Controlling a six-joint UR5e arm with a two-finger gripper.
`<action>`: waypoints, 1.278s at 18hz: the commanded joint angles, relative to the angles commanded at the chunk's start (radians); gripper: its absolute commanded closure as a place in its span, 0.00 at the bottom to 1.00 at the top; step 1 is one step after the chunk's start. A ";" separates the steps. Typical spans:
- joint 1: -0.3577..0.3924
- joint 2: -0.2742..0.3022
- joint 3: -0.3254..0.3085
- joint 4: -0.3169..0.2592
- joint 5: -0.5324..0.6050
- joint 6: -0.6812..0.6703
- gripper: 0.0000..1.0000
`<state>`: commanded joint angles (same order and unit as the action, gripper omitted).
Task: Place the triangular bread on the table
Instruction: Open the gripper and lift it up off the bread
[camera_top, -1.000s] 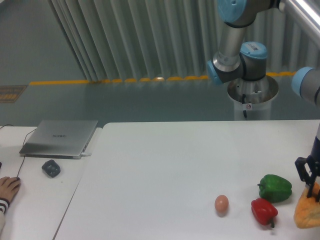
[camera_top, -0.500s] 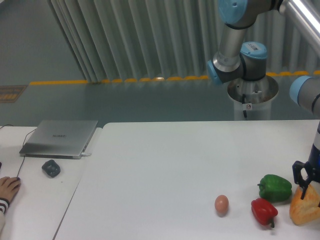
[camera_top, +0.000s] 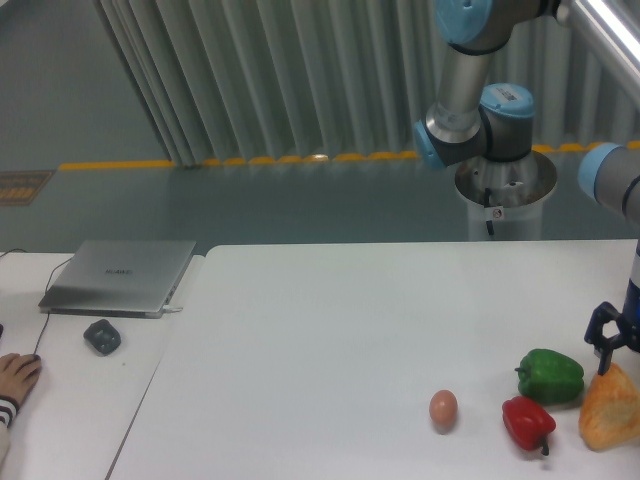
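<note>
Bread (camera_top: 610, 418) sits at far right edge of table (camera_top: 330, 340), just beside green pepper (camera_top: 551, 376), red pepper (camera_top: 527, 422) near. Gripper (camera_top: 612, 345) right above its top point; released, open. Bread looks light, stiff crust, crumbly under hard squeeze. Best hold: across narrow upper wedge, gentle pinch.

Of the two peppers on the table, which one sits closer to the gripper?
The green pepper. It lies farther back and farther right than the red pepper, just left of the gripper above the triangular bread.
</note>
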<state>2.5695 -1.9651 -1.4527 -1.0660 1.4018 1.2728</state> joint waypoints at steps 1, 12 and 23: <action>-0.011 0.005 0.000 -0.015 0.038 0.057 0.00; -0.091 0.043 0.023 -0.195 0.301 0.404 0.00; -0.103 0.051 0.023 -0.210 0.293 0.405 0.00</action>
<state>2.4666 -1.9144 -1.4296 -1.2763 1.6950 1.6782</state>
